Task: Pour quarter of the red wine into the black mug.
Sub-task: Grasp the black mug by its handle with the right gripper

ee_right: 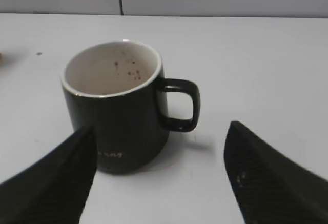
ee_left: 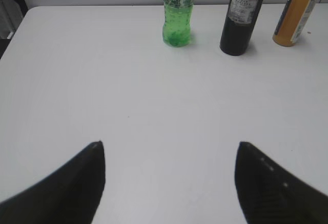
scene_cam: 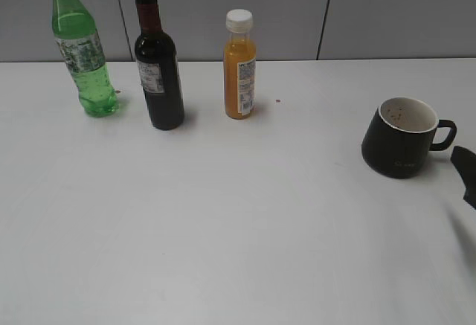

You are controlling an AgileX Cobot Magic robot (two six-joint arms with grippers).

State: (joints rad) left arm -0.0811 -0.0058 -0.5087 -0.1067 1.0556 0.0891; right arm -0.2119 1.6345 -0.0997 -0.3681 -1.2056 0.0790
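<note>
The red wine (scene_cam: 158, 68) is a dark glass bottle with red neck foil, upright at the back left of the white table; its lower body (ee_left: 243, 14) also shows in the left wrist view. The black mug (scene_cam: 400, 137) stands at the right, white inside with dark specks, handle to the right. My left gripper (ee_left: 169, 144) is open over bare table, well short of the bottles. My right gripper (ee_right: 161, 126) is open just in front of the black mug (ee_right: 117, 106), not touching it. In the exterior view only a fingertip (scene_cam: 466, 172) shows.
A green plastic bottle (scene_cam: 80, 46) stands left of the wine and a small orange juice bottle (scene_cam: 240, 68) to its right. Grey wall panels close the back. The white table (scene_cam: 223, 221) stretches wide between bottles and mug.
</note>
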